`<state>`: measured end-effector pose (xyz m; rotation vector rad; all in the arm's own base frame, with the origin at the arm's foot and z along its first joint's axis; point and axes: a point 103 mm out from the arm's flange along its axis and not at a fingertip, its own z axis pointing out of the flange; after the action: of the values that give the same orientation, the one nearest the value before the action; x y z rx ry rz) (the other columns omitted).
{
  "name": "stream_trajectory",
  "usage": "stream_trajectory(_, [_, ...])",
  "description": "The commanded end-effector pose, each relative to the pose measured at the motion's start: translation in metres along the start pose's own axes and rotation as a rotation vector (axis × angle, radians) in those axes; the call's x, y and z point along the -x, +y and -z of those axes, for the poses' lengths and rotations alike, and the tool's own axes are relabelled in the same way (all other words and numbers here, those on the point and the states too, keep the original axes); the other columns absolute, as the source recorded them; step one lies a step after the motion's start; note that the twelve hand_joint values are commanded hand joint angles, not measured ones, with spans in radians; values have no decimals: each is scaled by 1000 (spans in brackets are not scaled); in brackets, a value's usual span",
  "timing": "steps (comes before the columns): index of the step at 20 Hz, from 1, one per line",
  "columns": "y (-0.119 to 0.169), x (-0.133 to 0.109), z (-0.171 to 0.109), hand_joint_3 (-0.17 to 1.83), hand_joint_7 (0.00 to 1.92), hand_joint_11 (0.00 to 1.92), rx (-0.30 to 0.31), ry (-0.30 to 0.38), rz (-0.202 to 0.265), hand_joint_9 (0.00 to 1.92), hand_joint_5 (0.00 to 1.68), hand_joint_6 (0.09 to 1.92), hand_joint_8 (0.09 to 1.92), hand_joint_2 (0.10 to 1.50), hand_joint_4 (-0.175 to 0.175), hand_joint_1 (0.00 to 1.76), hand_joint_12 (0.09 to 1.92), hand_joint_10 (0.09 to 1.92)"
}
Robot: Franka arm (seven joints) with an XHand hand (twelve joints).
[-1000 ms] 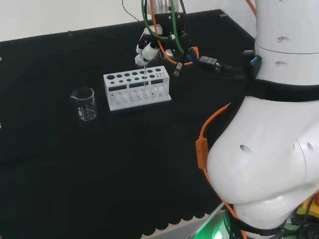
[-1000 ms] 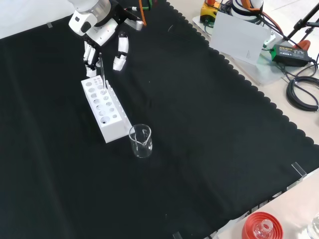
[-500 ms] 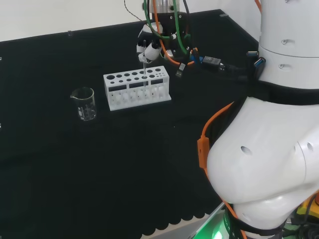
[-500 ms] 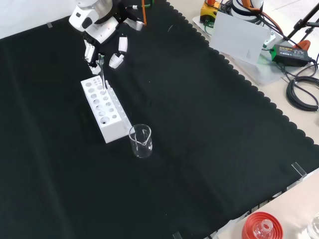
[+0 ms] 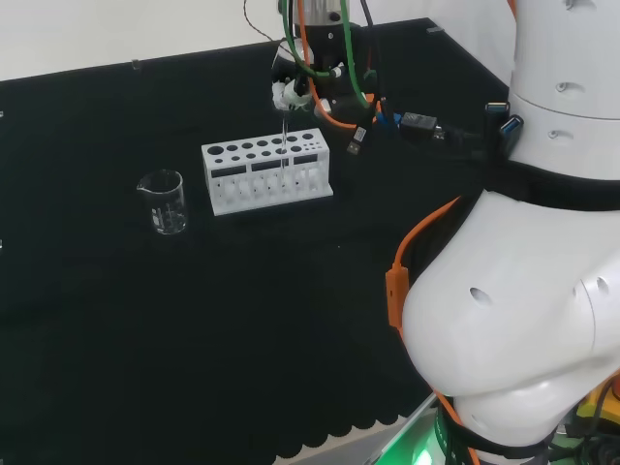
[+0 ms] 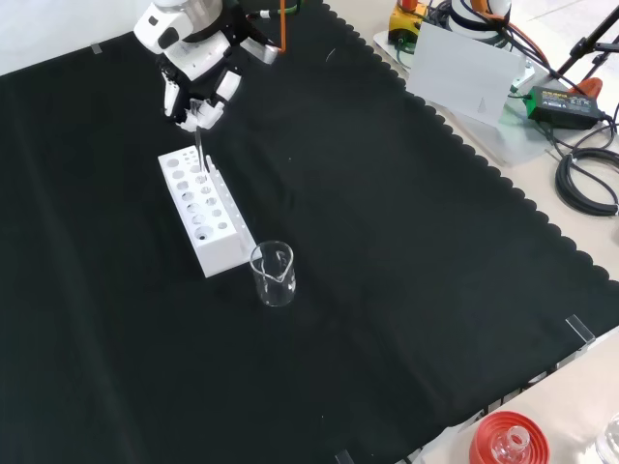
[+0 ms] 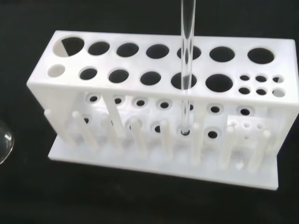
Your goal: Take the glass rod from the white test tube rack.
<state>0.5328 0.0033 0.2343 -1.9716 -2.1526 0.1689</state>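
Clear glass rod (image 7: 188, 56) stands upright through a hole in the white plastic test tube rack (image 6: 201, 208), upper left of the front view, its tip seemingly at the lower tier. Black and white hand (image 6: 196, 100) above has its fingers pinched on the rod's top. Lifting is under way; next calls for a straight upward pull until the tip clears the rack.

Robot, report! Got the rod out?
Hand shut on rod. Rod upright, lower end inside rack. Beaker off to one side.
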Motion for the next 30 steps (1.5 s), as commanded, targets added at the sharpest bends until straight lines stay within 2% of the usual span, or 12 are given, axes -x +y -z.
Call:
stream_trajectory(1, [5, -7, 10, -22, 1075, 1415, 193, -28, 90, 1375, 847, 1129, 977, 1150, -133, 1227, 711, 583])
stream_trajectory(5, [0, -11, 18, -164, 1292, 1483, 314, -50, 118, 1511, 1075, 737, 693, 1104, -170, 1303, 652, 606])
stream_trajectory(6, [-1, -12, 20, -170, 1329, 1494, 323, -60, 116, 1542, 1115, 654, 636, 1092, -173, 1311, 635, 576])
stream_trajectory(8, [-3, -12, 24, -175, 1330, 1501, 324, -66, 116, 1488, 1192, 399, 547, 1058, -175, 1391, 607, 544])
stream_trajectory(10, [-5, -11, 27, -175, 1327, 1502, 314, -73, 122, 1453, 1253, 218, 524, 1046, -175, 1423, 596, 551])
stream_trajectory(11, [-6, -11, 28, -175, 1323, 1404, 313, -81, 116, 1460, 1274, 149, 522, 1033, -175, 1472, 639, 531])
stream_trajectory(15, [-8, -11, 39, -152, 1405, 1506, 284, -82, 118, 1675, 1278, 245, 520, 1047, -175, 1343, 608, 391])
stream_trajectory(16, [-9, -10, 42, -146, 1387, 1423, 284, -80, 115, 1695, 1260, 262, 536, 1039, -175, 1392, 649, 359])
stream_trajectory(18, [-11, -9, 47, -122, 1355, 1300, 287, -74, 108, 1717, 1231, 291, 569, 1023, -175, 1459, 724, 319])
stream_trajectory(20, [-12, -8, 51, -113, 1344, 1260, 282, -77, 102, 1724, 1221, 301, 581, 1018, -175, 1479, 750, 306])
stream_trajectory(24, [-17, -3, 59, -107, 1339, 1247, 270, -84, 74, 1728, 1216, 304, 587, 1016, -175, 1485, 762, 302])
stream_trajectory(30, [-25, 0, 69, -101, 1340, 1237, 271, -81, 69, 1733, 1213, 308, 589, 1014, -175, 1486, 773, 300])
